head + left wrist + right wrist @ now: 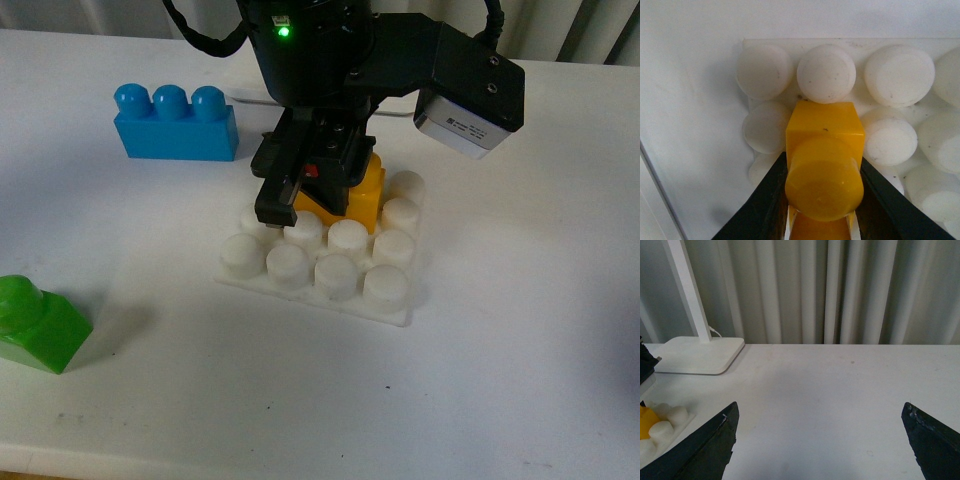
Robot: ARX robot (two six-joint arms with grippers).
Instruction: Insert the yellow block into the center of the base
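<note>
In front, my left gripper (pixel 305 200) pinches the yellow block (pixel 365 195) around the middle of the base (pixel 395 315); a blue brick (pixel 175 125) sits far left. Left wrist: both fingers (pixel 765 200) press the block's sides, among the studs. Right wrist: my right gripper (pixel 822 440) hangs spread wide, right of the base.

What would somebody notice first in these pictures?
The bright yellow block stands out most, pinched in the black left end effector, down among the round studs of the white base in the middle of the scene. Next come the blue brick behind it to the left, and the green brick at the near left.
</note>
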